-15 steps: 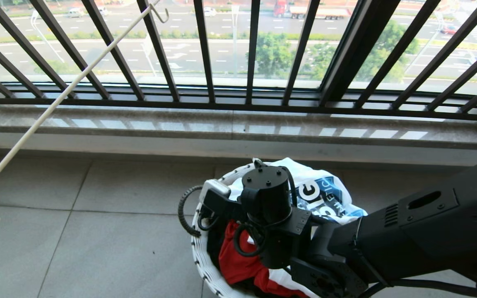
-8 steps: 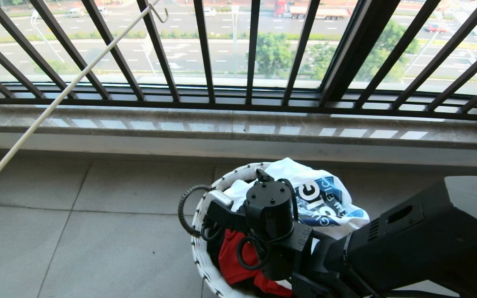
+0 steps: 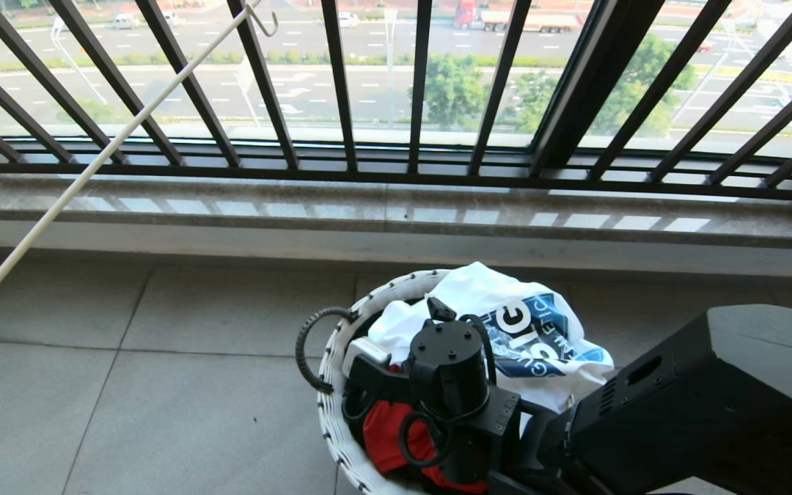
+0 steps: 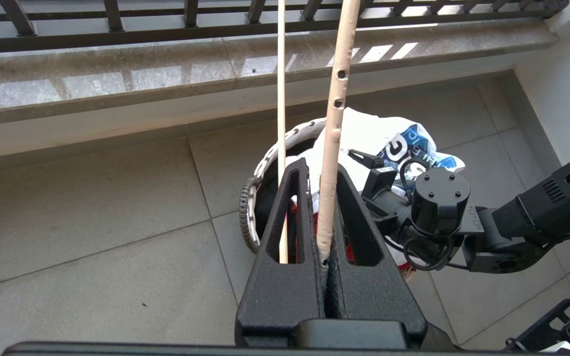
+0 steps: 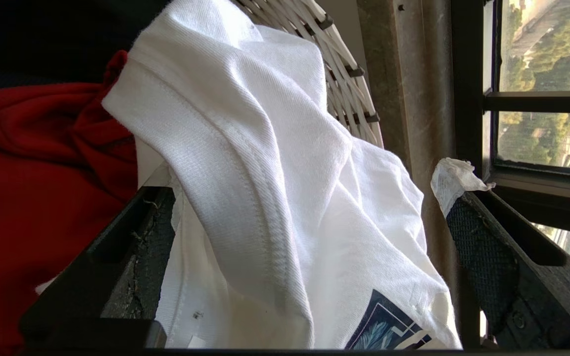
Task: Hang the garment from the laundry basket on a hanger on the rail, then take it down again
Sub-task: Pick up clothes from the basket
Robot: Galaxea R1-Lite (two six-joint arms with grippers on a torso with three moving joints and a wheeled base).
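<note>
reaching into the basket (image 3: 333, 375), the right gripper (image 5: 309, 222) has its fingers spread wide on either side of a fold of the white shirt (image 3: 506, 323); the cloth sits between the fingers, nothing pinched yet. in the right wrist view the left-hand finger (image 5: 117, 257) lies against the shirt's hem next to a red garment (image 5: 27, 188), and the other finger (image 5: 493, 267) stands off beyond the fabric with a scrap of white stuck to its tip. shirt is bunched on top of the pile at the basket's far side, blue logo facing up, part of it draped over the rim toward the window ledge (image 3: 396, 213). red garment sits lower in the basket under the right wrist. basket stands on grey floor tiles (image 3: 162, 412) just below the ledge and the dark window bars (image 3: 341, 82).

left gripper (image 4: 325, 198) is up and off to the left, fingers pressed together pinching the hanger (image 4: 332, 123): one cream rod with small holes clamped between the fingers, a thinner rod running through a finger slot alongside. in the head view the hanger's long wire (image 3: 100, 165) slants from lower left up to a small hook at the top edge. rail not in view.
</note>
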